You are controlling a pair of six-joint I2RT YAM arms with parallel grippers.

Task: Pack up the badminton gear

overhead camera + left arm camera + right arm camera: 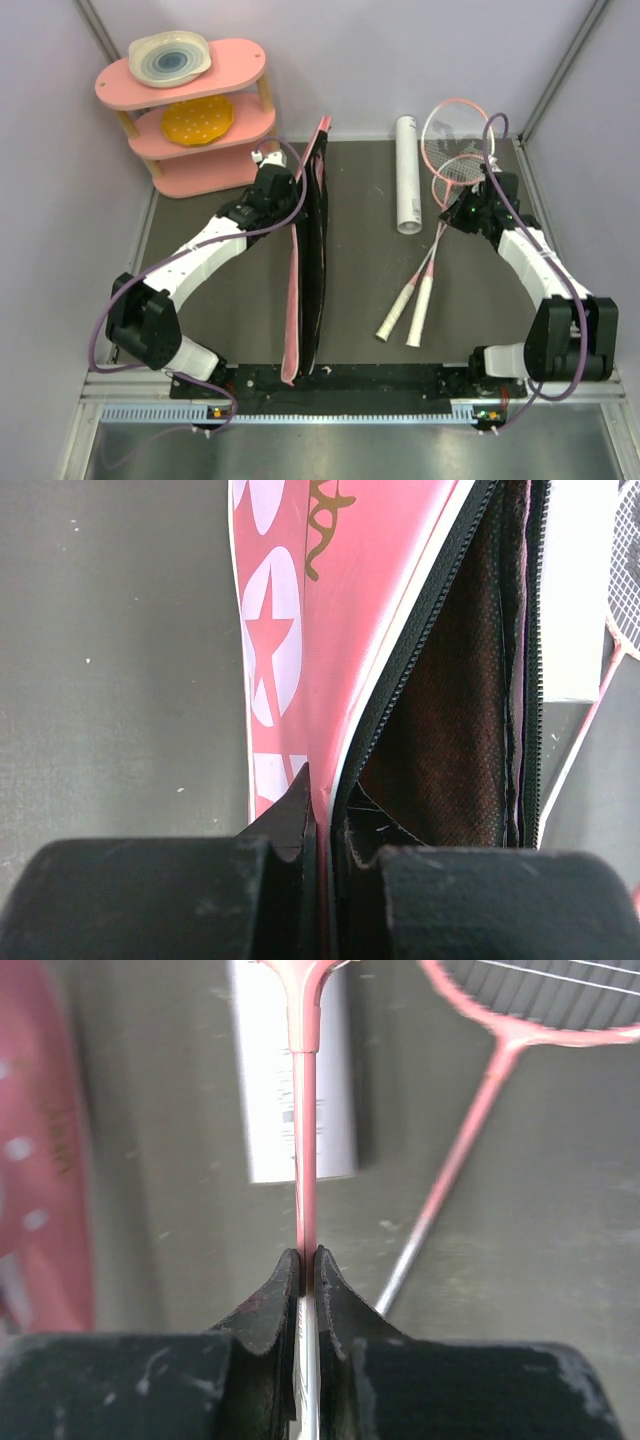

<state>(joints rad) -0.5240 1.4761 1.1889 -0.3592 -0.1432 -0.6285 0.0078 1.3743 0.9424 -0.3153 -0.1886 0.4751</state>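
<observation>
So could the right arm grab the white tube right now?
Probably not yet: the right gripper is shut on a racket, pinching its shaft. The tube lies close beside it, so it likely could once it lets go.

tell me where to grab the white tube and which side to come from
Probably the middle of the white tube, coming straight down from above and closing across its width. It lies flat on the table, long axis running near to far, with bare mat either side; the rackets sit close on its right.
</observation>
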